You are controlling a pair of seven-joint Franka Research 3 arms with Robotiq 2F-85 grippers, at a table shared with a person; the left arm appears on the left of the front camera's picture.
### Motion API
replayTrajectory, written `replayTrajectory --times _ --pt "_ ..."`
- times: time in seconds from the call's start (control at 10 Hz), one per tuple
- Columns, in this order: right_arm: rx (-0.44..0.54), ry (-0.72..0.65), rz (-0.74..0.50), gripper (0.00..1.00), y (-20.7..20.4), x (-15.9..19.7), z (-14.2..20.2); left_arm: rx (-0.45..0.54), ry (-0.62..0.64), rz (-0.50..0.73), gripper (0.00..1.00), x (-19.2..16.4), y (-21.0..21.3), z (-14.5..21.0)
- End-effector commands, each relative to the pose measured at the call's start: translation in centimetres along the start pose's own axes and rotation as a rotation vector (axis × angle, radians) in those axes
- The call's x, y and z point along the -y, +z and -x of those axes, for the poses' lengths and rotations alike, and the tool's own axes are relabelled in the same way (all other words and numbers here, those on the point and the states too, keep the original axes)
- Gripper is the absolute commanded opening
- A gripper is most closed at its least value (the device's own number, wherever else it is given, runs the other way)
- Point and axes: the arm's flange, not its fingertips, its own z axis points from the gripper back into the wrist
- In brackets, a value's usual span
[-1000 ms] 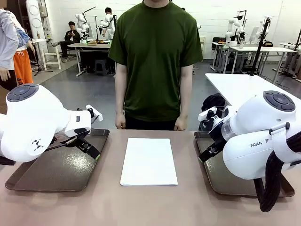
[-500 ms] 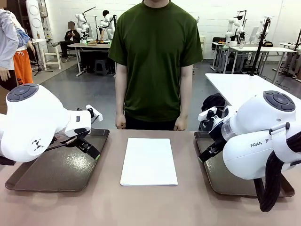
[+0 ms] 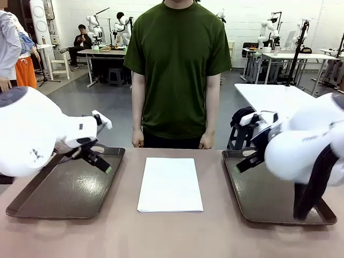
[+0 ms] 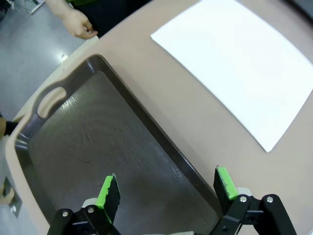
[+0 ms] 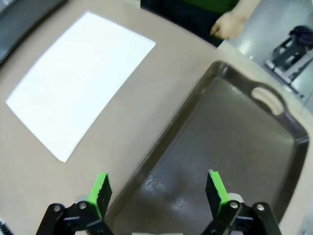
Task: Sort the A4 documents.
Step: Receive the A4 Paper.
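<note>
A neat stack of white A4 documents [image 3: 170,184] lies in the middle of the table between two dark trays. In the left wrist view the A4 documents [image 4: 239,63] are at the upper right, and in the right wrist view the A4 documents [image 5: 78,78] are at the upper left. My left gripper [image 3: 102,161] hovers open over the inner edge of the left tray [image 3: 64,196]; its green pads [image 4: 108,188] stand wide apart with nothing between them. My right gripper [image 3: 244,164] hangs open above the right tray [image 3: 263,207], and it too [image 5: 158,188] holds nothing.
A person in a green shirt stands at the far edge, hands [image 3: 137,142] hanging by the table rim. Both trays [image 4: 88,147] [image 5: 234,147] hold nothing. A white table [image 3: 269,97] stands behind on the right.
Both arms have started moving: the left arm has drawn back to the left and the right arm to the right, each gripper rising slightly. The paper stack has not moved.
</note>
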Motion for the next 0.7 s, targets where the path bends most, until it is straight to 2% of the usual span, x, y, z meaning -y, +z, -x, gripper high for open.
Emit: replayTrajectory --times 0.0,0.2,0.5,0.6 --pt "0.1 0.013 -0.107 1.0 3.7 4.4 3.7 0.097 -0.016 0.164 1.0 -3.1 4.7 3.7" --pt "0.186 -0.049 -0.159 1.0 6.0 7.2 5.3 0.147 -0.01 0.224 1.0 -5.3 6.6 4.1" --pt "0.311 -0.075 -0.226 1.0 8.5 8.9 6.8 0.099 0.004 0.193 1.0 -6.9 8.1 4.9" --pt "0.335 -0.07 -0.232 1.0 9.0 9.0 6.9 0.081 0.002 0.225 1.0 -6.8 8.3 4.8"
